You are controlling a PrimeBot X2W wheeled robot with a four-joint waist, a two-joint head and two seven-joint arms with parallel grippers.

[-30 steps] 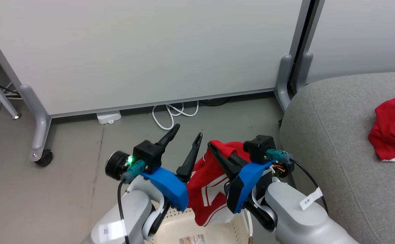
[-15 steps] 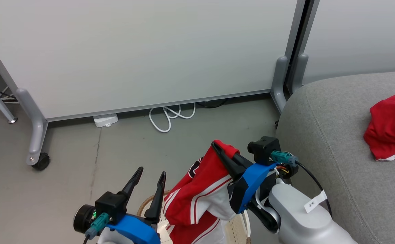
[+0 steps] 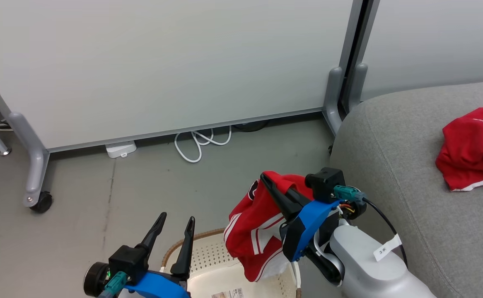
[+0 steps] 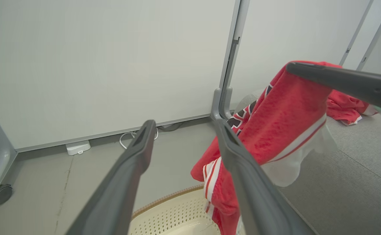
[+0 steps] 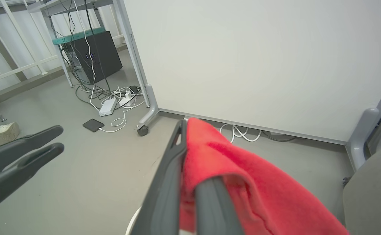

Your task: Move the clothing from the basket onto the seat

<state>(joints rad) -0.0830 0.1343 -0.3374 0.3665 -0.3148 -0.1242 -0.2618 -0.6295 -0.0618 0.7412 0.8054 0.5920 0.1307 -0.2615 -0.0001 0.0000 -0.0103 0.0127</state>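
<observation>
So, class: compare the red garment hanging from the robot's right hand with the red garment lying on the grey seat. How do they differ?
The held garment hangs lengthwise from the shut right hand, over the basket; the seat garment lies crumpled on the seat. The held garment shows white stripes along its length; the seat garment shows mostly plain red with a white edge. Both are red with white trim.
</observation>
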